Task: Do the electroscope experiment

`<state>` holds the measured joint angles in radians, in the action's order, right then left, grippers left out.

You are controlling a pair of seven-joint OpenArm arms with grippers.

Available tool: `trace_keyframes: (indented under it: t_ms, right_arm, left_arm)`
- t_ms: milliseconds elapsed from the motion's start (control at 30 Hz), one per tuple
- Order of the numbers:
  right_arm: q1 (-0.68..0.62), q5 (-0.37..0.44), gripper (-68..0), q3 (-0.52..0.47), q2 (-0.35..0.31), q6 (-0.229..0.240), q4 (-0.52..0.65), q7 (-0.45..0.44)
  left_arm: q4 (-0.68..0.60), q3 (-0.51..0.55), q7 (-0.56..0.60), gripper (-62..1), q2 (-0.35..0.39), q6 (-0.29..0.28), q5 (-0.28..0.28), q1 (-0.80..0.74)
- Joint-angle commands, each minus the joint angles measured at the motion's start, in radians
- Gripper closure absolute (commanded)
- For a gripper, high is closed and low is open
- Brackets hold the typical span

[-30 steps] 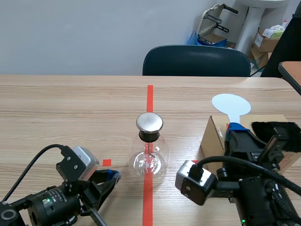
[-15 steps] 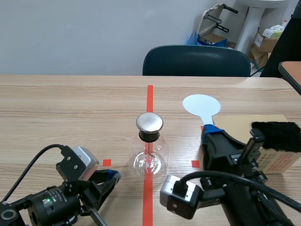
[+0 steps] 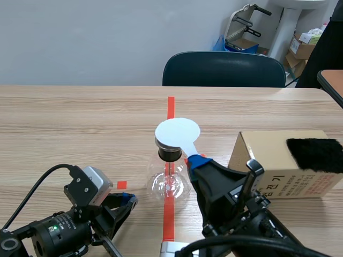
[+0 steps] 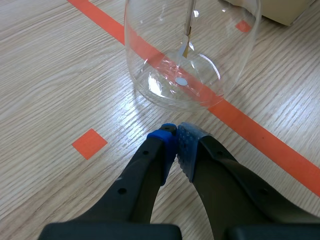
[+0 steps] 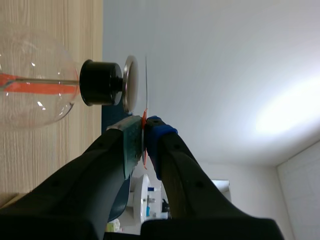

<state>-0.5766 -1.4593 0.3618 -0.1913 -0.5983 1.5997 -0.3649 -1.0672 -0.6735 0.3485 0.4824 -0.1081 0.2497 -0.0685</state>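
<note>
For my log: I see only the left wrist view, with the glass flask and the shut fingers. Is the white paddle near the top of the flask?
Observer: Yes. In the scene view the white paddle is over the flask's metal cap and hides most of it.
Operator: Does it touch the cap?
Observer: No. The right wrist view shows a thin gap between them.
Operator: What holds the paddle?
Observer: The right gripper, with its fingers shut on the paddle's handle.
</note>
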Motion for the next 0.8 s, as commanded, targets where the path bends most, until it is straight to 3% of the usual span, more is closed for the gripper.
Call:
trace_keyframes:
  t_ms: [0,467,767]
  right_arm:
    - [0.012,-0.002,-1.5,-0.003,-0.003,-0.011,0.009,0.001]
    - [0.012,-0.002,-1.5,-0.003,-0.003,-0.011,0.009,0.007]
    - [0.012,-0.002,-1.5,-0.003,-0.003,-0.011,0.009,0.195]
  left_arm:
    - [-0.016,0.003,0.016,-3.6,-0.005,-0.006,0.000,0.008]
    - [-0.016,0.003,0.016,-3.6,-0.005,-0.006,0.000,0.008]
    - [-0.016,0.003,0.016,-3.6,-0.005,-0.006,0.000,0.008]
